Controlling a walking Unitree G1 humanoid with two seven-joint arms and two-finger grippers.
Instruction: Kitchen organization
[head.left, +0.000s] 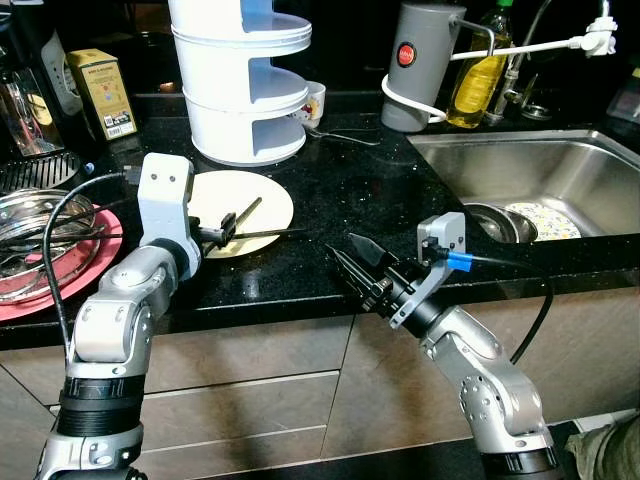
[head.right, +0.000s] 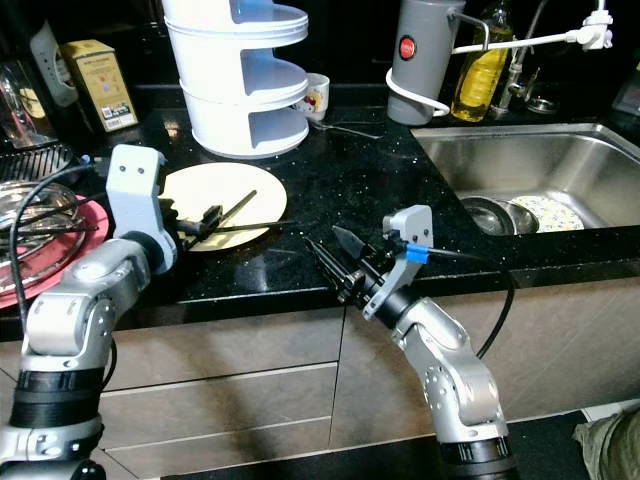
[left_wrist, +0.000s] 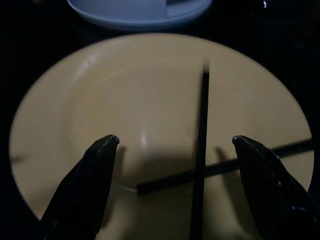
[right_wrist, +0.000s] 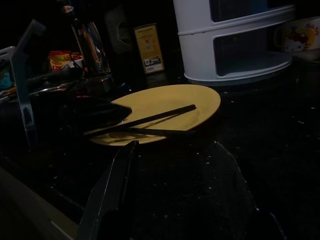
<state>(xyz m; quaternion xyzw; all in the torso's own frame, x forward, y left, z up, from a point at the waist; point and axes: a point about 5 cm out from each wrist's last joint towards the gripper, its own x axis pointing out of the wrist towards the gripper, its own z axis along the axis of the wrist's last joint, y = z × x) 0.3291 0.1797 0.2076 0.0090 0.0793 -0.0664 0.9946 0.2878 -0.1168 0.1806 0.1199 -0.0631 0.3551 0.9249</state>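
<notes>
A pale yellow plate (head.left: 262, 195) lies on the black countertop (head.left: 360, 200), in front of a white tiered rack. Two black chopsticks (head.left: 270, 233) lie crossed on it, one sticking out over the plate's right rim. My left gripper (head.left: 222, 232) hovers low over the near-left part of the plate. In the left wrist view the left gripper (left_wrist: 175, 142) is open, its fingertips (left_wrist: 109, 142) straddling the crossed chopsticks (left_wrist: 202, 145) on the plate (left_wrist: 150, 95). My right gripper (head.left: 355, 262) is open and empty at the counter's front edge, right of the plate (right_wrist: 175, 97), pointing towards it.
The white three-tier rack (head.left: 245, 90) stands behind the plate, a mug (head.left: 313, 100) beside it. A steel sink (head.left: 520, 165) with bowls sits at right, behind it a grey jug (head.left: 418, 65) and an oil bottle (head.left: 480, 70). A red tray (head.left: 60, 285) with metal lids lies left.
</notes>
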